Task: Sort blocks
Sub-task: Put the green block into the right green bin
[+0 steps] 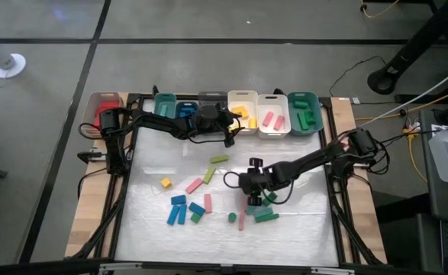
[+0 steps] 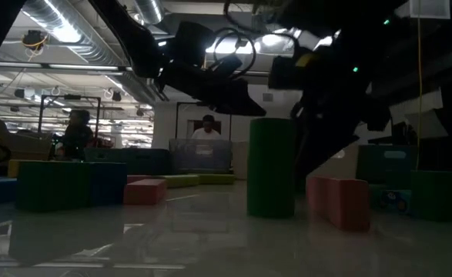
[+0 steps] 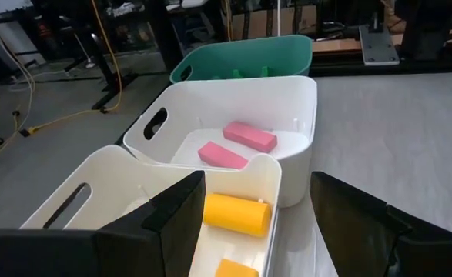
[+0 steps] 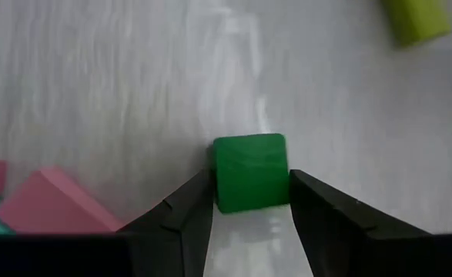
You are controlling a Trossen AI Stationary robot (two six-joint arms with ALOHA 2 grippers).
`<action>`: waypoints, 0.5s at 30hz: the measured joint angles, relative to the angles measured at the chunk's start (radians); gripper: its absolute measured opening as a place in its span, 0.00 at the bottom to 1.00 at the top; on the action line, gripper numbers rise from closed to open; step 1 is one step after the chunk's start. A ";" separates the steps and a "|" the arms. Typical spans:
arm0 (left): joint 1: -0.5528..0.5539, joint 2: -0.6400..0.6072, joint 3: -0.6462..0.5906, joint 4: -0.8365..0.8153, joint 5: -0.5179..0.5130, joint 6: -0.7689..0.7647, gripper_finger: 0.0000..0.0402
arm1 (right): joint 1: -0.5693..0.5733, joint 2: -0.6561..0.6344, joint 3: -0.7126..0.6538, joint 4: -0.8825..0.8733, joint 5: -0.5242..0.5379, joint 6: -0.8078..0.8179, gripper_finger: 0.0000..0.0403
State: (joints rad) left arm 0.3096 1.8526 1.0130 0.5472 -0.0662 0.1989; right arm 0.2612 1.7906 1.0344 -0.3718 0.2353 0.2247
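Left arm waits at the bins; right arm grips a green block.

The left gripper hangs with jaws wide apart and empty over the cream bin holding yellow blocks. Right of it, over mid-table, the right gripper is clamped on a dark green block, loose blocks scattered around.
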 joint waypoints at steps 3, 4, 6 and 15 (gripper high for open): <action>-0.003 0.000 0.000 -0.009 0.000 0.000 0.56 | -0.019 0.028 0.000 0.022 -0.059 -0.001 0.42; -0.004 0.000 0.000 -0.013 0.000 0.000 0.56 | -0.024 0.033 0.000 0.024 -0.065 -0.002 0.42; -0.010 0.000 0.000 -0.015 0.000 0.001 0.56 | -0.027 0.041 0.001 0.031 -0.066 -0.002 0.42; -0.018 -0.035 -0.001 -0.023 0.000 0.010 0.56 | -0.027 0.041 0.002 0.037 -0.024 -0.011 0.33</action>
State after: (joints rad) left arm 0.2916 1.8175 1.0122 0.5246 -0.0658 0.2086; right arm 0.2344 1.8320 1.0359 -0.3351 0.2110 0.2139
